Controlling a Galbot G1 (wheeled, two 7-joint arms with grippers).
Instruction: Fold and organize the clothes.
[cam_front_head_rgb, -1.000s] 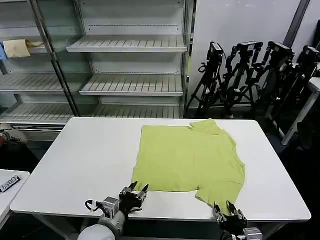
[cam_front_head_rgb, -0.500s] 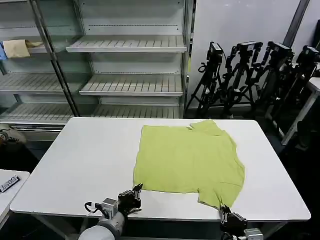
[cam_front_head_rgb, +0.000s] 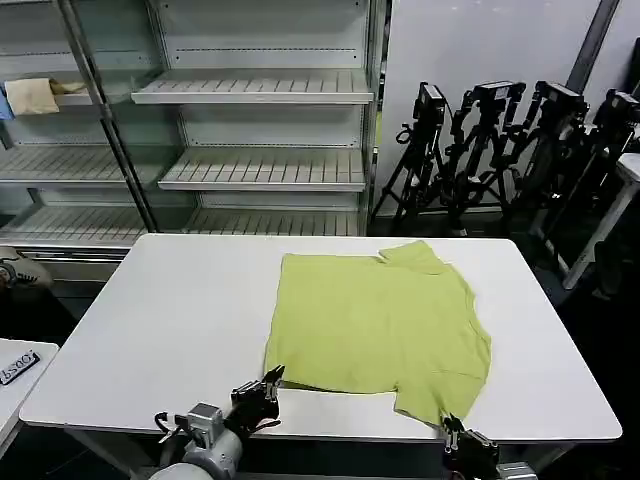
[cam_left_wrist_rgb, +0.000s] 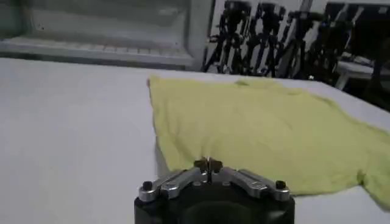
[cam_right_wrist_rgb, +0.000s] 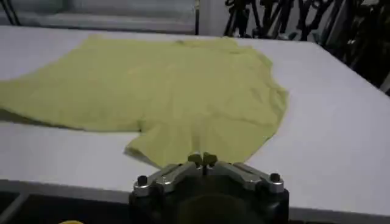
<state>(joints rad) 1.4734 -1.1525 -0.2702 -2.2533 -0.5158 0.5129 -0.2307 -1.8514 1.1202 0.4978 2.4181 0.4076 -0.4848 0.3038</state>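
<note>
Both pincers are clenched on the T-shirt (cam_front_head_rgb: 380, 320): left pincer (cam_left_wrist_rgb: 208, 164) at its near hem corner, right pincer (cam_right_wrist_rgb: 203, 160) on the near sleeve. Lift them together and level (the cloth's near edge is off the worktop (cam_front_head_rgb: 170, 320)), drawing the cloth evenly toward the robot.

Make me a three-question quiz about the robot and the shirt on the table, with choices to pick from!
1. Where does the T-shirt lie?
A. On the white table
B. On a shelf
C. On the floor

2. What colour is the T-shirt?
A. Red
B. Lime yellow-green
C. Blue

3. How are the two grippers?
A. Both wide open
B. One open, one shut
C. Both shut on an edge of the T-shirt

Answers:
1. A, since the head view shows it spread on the white table.
2. B, because it is lime yellow-green in every view.
3. C, as the left gripper pinches the near hem corner and the right gripper pinches the sleeve edge, fingertips together with fabric between them.
</note>
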